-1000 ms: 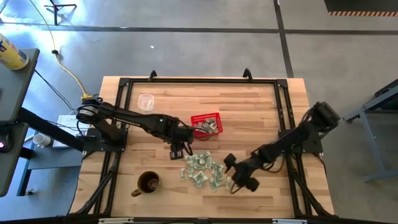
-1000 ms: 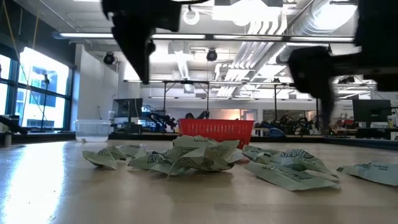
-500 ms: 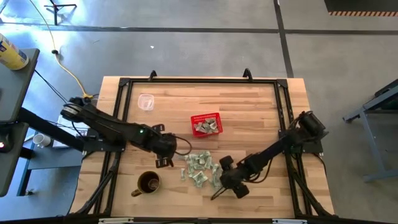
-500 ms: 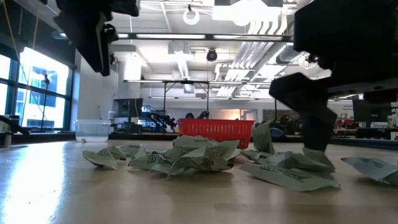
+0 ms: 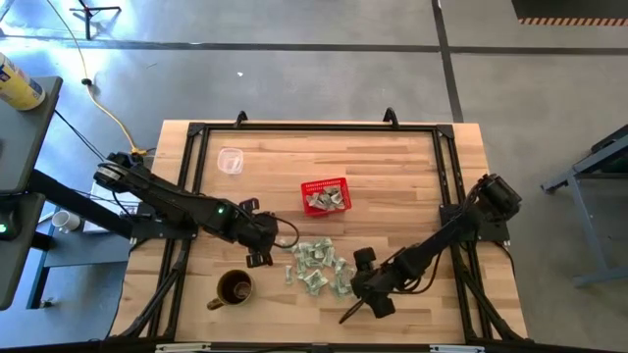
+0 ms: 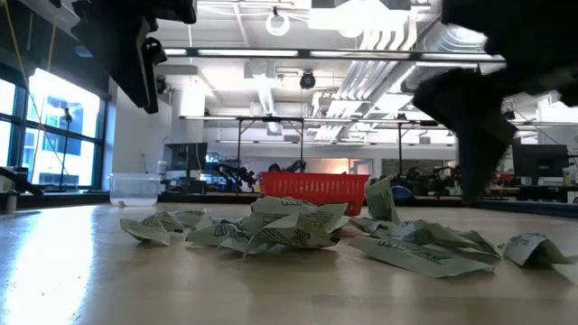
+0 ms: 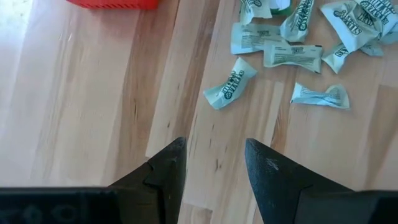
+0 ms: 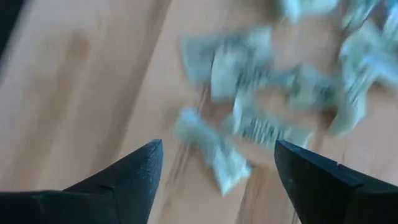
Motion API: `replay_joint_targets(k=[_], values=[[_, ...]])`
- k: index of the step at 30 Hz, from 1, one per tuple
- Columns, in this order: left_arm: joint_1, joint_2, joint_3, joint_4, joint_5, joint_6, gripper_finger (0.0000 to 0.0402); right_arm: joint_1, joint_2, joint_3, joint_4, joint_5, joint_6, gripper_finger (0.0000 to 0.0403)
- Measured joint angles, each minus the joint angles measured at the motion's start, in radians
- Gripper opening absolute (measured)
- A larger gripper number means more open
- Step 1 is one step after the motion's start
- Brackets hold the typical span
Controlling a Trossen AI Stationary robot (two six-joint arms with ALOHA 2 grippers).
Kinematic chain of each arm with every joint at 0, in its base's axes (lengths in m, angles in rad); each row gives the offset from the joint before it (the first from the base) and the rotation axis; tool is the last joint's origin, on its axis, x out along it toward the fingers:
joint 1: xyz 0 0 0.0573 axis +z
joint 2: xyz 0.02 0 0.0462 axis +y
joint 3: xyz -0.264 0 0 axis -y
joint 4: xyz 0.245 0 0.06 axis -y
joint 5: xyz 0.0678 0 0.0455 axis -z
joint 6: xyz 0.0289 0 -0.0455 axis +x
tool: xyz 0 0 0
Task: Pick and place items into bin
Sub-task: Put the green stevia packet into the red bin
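We have a loose heap of packets (image 5: pixel 319 267) lying on the worktop (image 5: pixel 392 186) between our two arms, with the red basket (image 5: pixel 325 195) a little farther back and already holding a few. A brown mug (image 5: pixel 234 288) stands near the front on the left side and a clear plastic cup (image 5: pixel 230 160) sits toward the back left; neither belongs to the job.

Our right end effector (image 5: pixel 361 292) hangs low at the right front edge of the heap, its fingers spread wide with nothing between them; its wrist view shows packets just ahead of the tips (image 8: pixel 214 152). Our left end effector (image 5: pixel 258 251) is beside the left edge of the heap, fingers parted by a narrow gap and empty, with a stray packet (image 7: pixel 230 91) just ahead of it and the basket's red wall beyond.

We judge the step in hand to be the next pick, most likely by the right arm. To do it well we should choose one packet lying at the rim of the heap instead of driving into the middle, set the fingers on either side of its short width, and come down until the tips nearly touch the wood before closing. These wrappers look thin and crinkly, so a shallow pinch may slip off or drag neighbours along. We should lift straight up and release only once we are inside the basket's walls.
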Motion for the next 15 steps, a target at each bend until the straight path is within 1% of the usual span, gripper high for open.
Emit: replay_joint_targets(k=[4,8,15], values=[[0.002,0.000,0.000,0.003,-0.015,0.001,0.0198,0.007,-0.001,-0.012,0.024,-0.003,-0.018,0.0294],[0.002,0.000,0.000,0.015,-0.024,0.000,0.0198,-0.020,0.000,-0.034,0.065,-0.010,-0.057,0.0277],[0.002,0.000,0.000,0.015,-0.049,-0.026,0.0198,-0.068,-0.005,-0.136,0.124,-0.160,0.009,0.0228]])
